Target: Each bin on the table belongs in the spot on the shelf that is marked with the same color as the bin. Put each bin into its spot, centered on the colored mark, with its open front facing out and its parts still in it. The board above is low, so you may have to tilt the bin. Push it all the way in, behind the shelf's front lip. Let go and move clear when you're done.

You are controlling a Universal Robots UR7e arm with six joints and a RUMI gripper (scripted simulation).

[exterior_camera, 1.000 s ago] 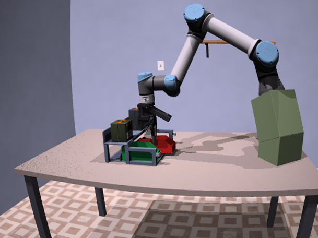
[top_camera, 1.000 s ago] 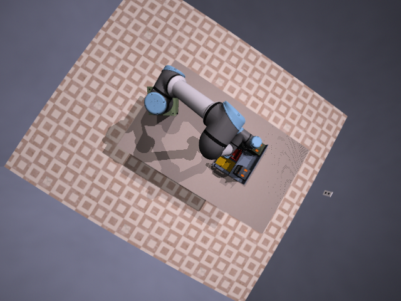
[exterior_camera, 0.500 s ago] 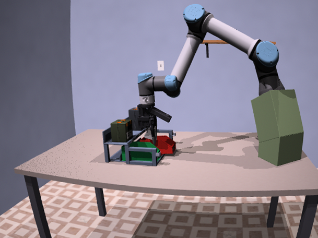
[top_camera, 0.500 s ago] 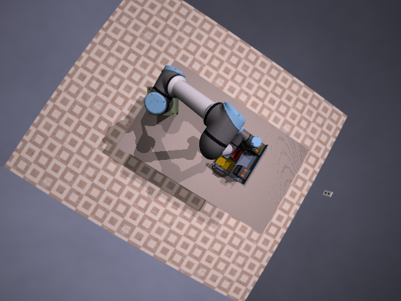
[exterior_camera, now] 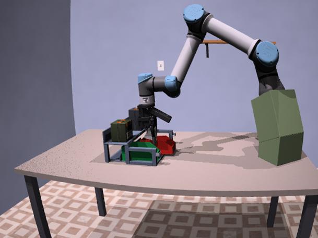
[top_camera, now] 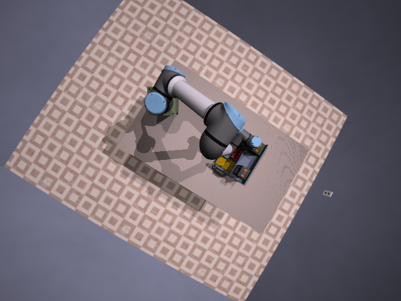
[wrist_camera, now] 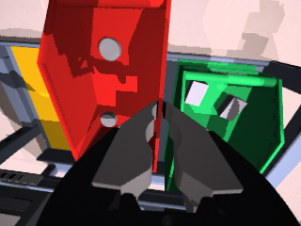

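my dark grey two-jaw gripper (exterior_camera: 154, 142) (wrist_camera: 160, 102) is closed on the thin side wall of the red plastic bin (top_camera: 235, 154) (exterior_camera: 167, 145) (wrist_camera: 105, 71), which juts out over the shelf's front beside the green plastic bin (exterior_camera: 140, 152) (wrist_camera: 212, 120).

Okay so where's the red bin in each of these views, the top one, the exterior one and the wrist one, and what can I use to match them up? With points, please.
Top: the red bin (top_camera: 235, 154) (exterior_camera: 166, 145) (wrist_camera: 101, 71) is right of centre, partly hidden by the arm.
Exterior: near the middle, behind and right of the green bin (exterior_camera: 139, 150) (wrist_camera: 212, 120).
Wrist: upper left to centre, left of the green bin.
Shared landmark: the blue-grey shelf (top_camera: 254, 168) (exterior_camera: 127, 154) (wrist_camera: 277, 70).
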